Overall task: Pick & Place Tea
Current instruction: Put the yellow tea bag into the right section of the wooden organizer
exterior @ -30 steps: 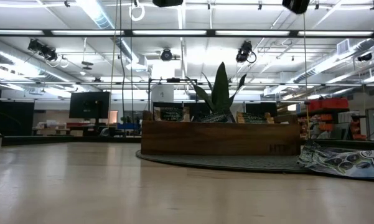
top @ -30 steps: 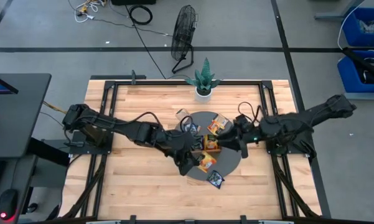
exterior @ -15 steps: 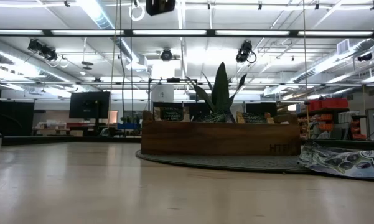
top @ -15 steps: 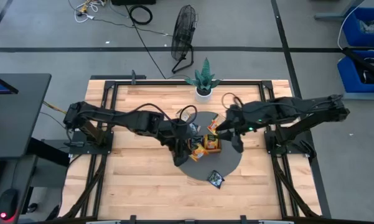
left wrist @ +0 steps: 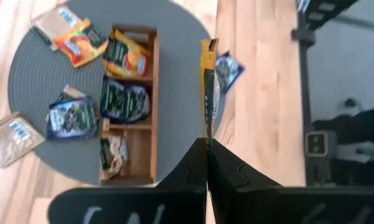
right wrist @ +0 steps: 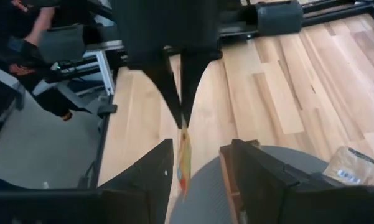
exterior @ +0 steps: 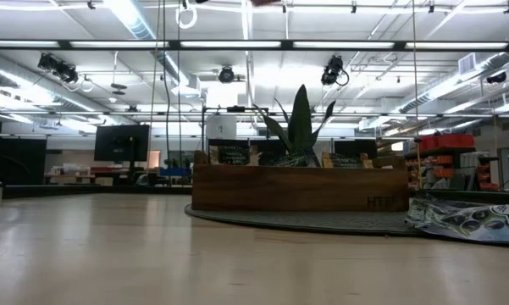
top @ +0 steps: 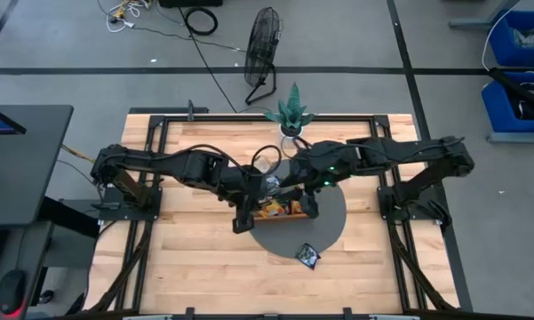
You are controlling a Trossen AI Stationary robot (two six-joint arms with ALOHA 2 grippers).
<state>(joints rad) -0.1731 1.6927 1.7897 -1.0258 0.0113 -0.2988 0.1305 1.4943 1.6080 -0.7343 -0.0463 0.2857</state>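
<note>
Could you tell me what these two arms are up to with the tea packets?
The left end effector is shut on an orange-yellow sachet, holding it edge-on above the grey mat. The right end effector is open, facing it. The wooden tray already holds sachets, and others lie loose on the mat.

On my wooden surface (top: 204,258) a round grey mat (top: 333,231) carries the wooden tray (left wrist: 150,134). A potted plant (top: 290,114) stands just beyond the mat, a floor fan (top: 263,44) farther off.

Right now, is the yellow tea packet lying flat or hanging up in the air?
Hanging: the left gripper's fingers pinch the yellow sachet edge-on above the tray.
</note>
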